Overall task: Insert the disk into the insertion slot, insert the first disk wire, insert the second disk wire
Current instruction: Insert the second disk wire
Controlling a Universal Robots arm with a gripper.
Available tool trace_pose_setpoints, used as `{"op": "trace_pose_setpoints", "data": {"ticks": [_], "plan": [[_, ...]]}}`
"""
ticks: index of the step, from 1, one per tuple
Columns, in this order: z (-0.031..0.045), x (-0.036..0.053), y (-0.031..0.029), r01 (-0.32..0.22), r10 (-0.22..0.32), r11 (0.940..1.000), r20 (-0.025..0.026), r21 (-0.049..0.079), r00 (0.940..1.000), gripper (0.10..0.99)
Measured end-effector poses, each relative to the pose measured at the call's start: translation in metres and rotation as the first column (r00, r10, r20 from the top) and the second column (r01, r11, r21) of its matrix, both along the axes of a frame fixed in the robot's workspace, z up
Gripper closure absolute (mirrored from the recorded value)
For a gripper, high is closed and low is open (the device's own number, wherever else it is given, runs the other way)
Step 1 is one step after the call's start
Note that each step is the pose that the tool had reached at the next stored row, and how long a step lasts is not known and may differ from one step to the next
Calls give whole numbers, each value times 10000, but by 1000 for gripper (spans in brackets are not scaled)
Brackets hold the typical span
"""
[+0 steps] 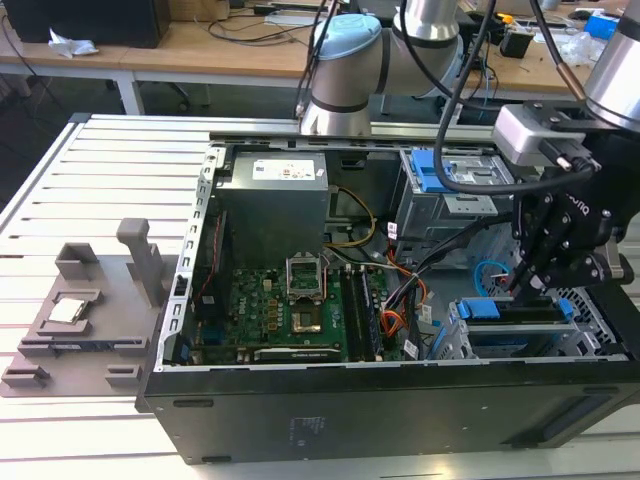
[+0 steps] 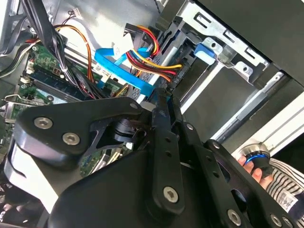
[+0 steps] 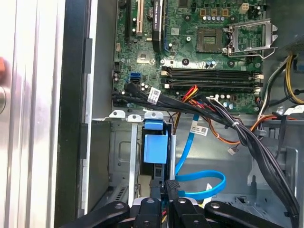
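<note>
At the rear edge of the disk point(image 3: 155, 148) in its cage point(image 3: 121, 156), the tool point(image 3: 164, 190) pinched on a small plug, blue cable point(image 3: 202, 183) just beside.

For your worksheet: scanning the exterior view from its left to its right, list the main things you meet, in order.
Grey fixture plate on the slatted table → green motherboard inside the open computer case → orange and red wires → blue-framed disk in its silver cage, with the gripper just above it.

Disk point(image 1: 505, 312) seated in the insertion slot point(image 1: 470, 345), at the exterior view's right end of the open computer case point(image 1: 330, 405). Motherboard point(image 1: 270, 310) left of the slot. Gripper point(image 1: 527, 272) directly above the disk; second disk wire point(image 3: 202, 183) looped just beside.
</note>
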State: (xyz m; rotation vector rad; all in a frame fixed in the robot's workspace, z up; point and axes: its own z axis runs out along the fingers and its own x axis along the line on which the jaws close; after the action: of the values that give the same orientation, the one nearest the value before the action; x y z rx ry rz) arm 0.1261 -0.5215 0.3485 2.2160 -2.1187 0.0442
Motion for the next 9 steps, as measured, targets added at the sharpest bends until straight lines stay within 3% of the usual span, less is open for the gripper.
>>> {"op": "trace_pose_setpoints", "data": {"ticks": [9], "plan": [[-48,5,0,0,0,10000,-1,36,10000,925]]}}
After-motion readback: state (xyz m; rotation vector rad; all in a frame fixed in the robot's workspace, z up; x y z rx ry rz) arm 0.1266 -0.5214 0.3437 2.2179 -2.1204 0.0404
